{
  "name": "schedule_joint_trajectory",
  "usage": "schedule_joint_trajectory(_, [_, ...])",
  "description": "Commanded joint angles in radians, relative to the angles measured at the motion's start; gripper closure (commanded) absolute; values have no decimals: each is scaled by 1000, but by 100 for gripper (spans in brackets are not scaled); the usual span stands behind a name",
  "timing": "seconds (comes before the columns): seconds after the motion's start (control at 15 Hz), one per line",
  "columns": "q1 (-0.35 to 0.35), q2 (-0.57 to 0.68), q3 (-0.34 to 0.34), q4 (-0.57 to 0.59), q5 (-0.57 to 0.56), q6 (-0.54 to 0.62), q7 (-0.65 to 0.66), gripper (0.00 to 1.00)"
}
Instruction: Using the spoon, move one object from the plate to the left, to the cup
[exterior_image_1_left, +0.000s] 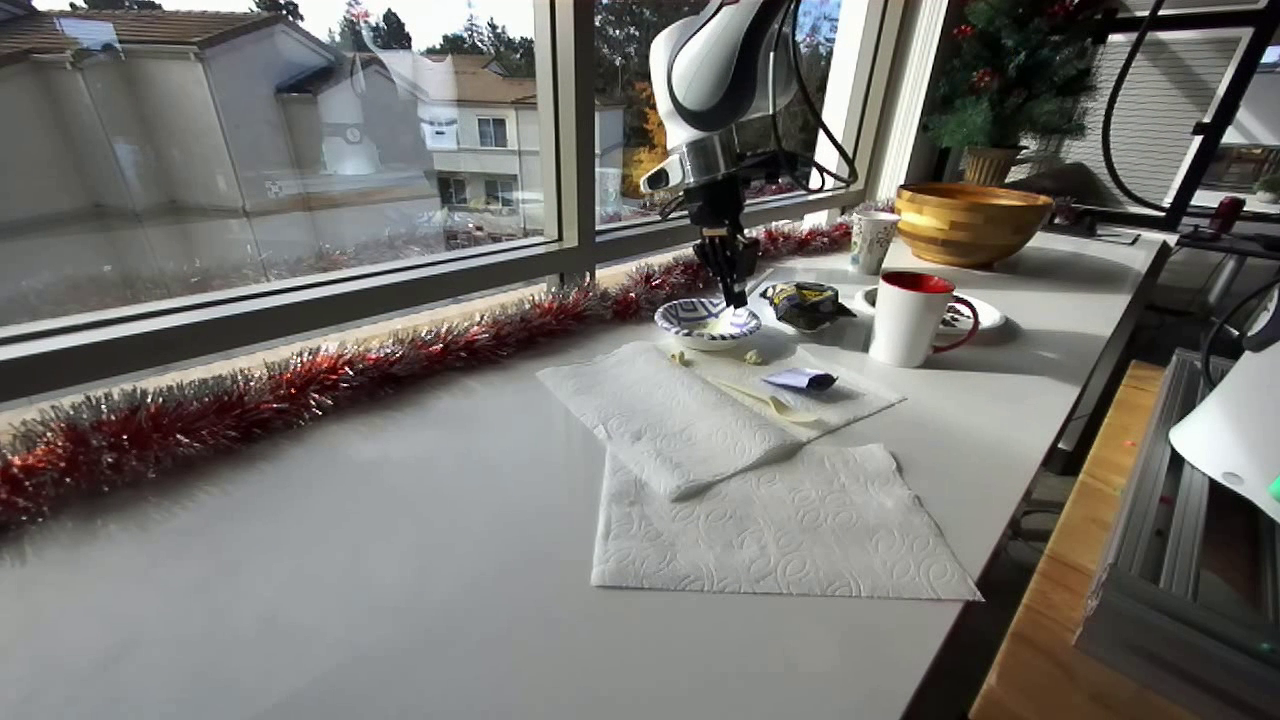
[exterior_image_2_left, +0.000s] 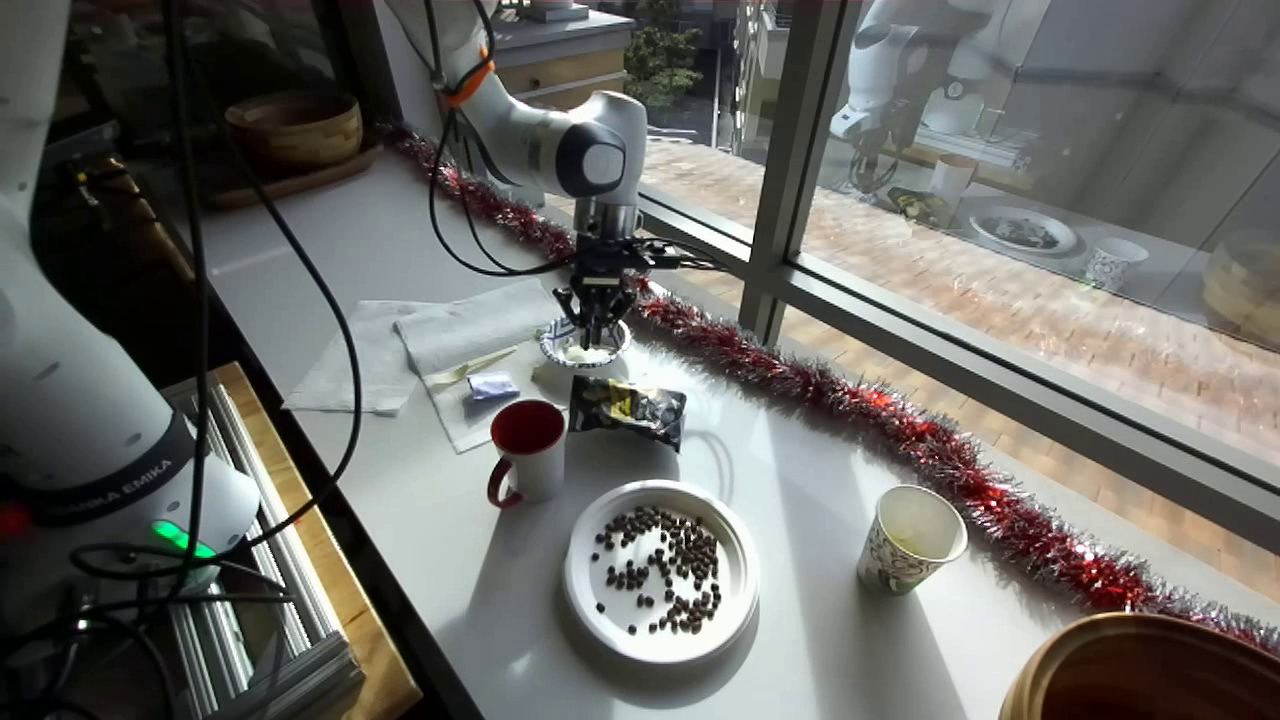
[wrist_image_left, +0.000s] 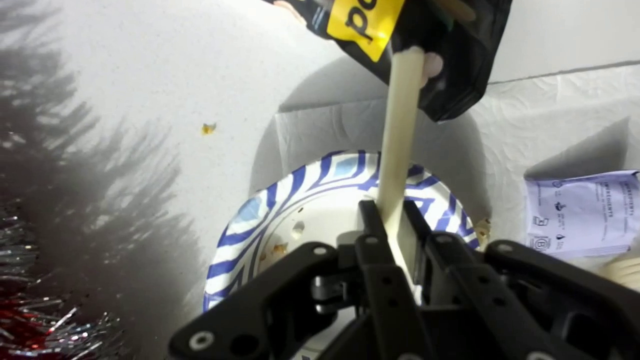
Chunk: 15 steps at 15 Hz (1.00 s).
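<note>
Gripper (wrist_image_left: 391, 214) holds the spoon (wrist_image_left: 401, 125) over the dish (wrist_image_left: 251, 211), low in the wrist view.
Fingers (wrist_image_left: 371, 222) pinch it snugly, likely for scooping; the mug (exterior_image_1_left: 903, 325) stands right of middle in an exterior view.

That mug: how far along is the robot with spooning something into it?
Done: the jaws are shut on what looks like a spoon, by its handle.

In hand: they hang over the patterned dish, where pale bits lie; the spoon's lower end isn't clear, so I can't tell whether it's loaded.

Left, probably: bringing one bit to the mug, which stands apart from the dish.
</note>
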Motion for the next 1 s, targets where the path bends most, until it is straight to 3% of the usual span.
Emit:
schedule_joint_trajectory(0.0, [18,15,0,21,-68,-2,79,97])
schedule_joint_trajectory(0.4, [43,35,2,35,-140,21,170,97])
schedule_joint_trajectory(0.93, [51,53,17,48,-157,50,208,97])
